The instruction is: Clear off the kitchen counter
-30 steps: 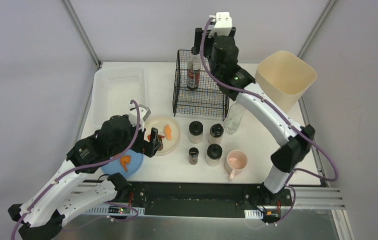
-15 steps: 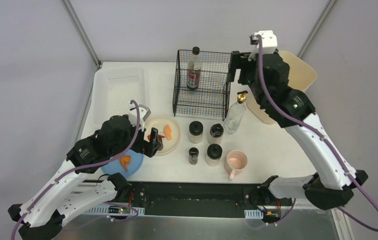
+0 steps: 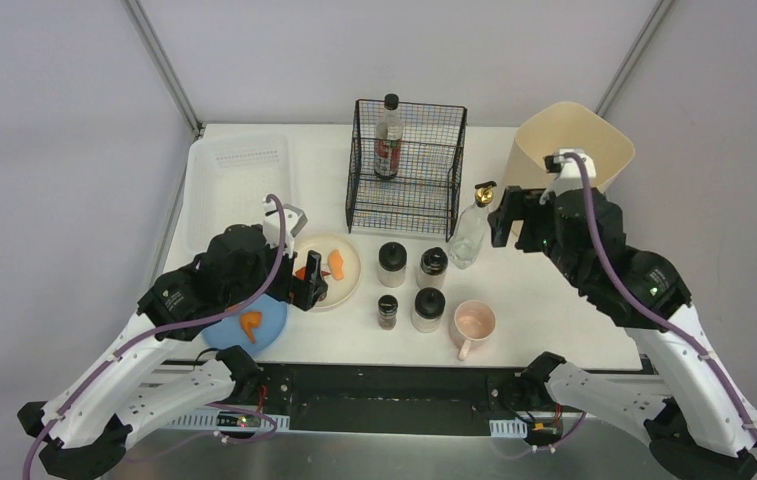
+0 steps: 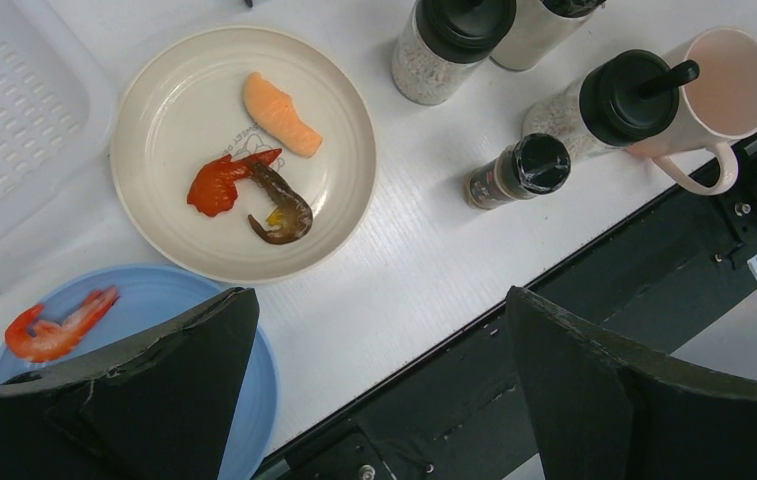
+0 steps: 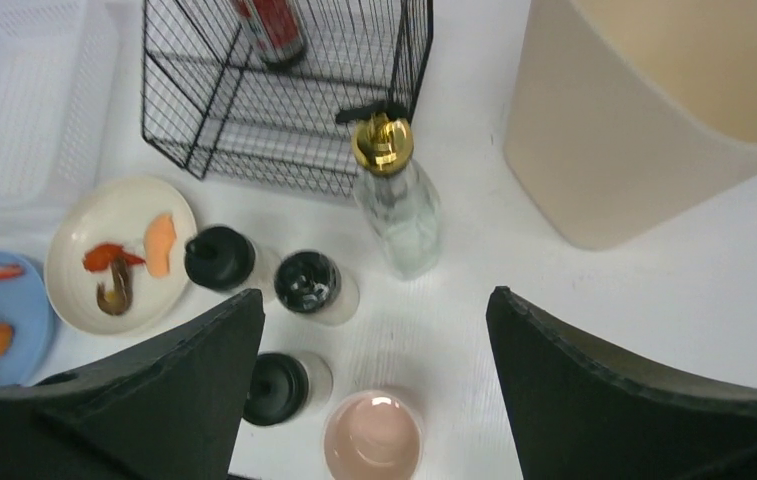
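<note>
- Right gripper (image 3: 507,222) hangs empty, its jaws spread wide, just beside the clear bottle (image 3: 471,234) with the gold cap. The left gripper (image 4: 379,296) is just as wide and empty, above the near edge of the cream plate (image 4: 174,110).
- The kitchen counter (image 3: 514,310) is the white tabletop under everything, crowded across its middle.
- The step in hand looks like taking the clear bottle to the wire basket (image 3: 409,205).
  - Close on the wide body below the neck.
  - Keep it upright, and lift it high enough to pass the basket's rim.
  - Approach from the right, since jars stand near its left side.
- Count of things:
  - four black-lidded jars (image 3: 392,264), three wide and one slim
  - one pink mug (image 3: 474,322)
  - two bottles, counting the dark bottle (image 3: 388,140) standing in the basket
  - one wire basket
  - one beige bin (image 3: 574,140)
  - one translucent tray (image 3: 224,200)
  - two plates
- Count of food: three pieces lie on the cream plate. The blue plate (image 4: 154,290) seems to hold three, though the arm hides part of it.
</note>
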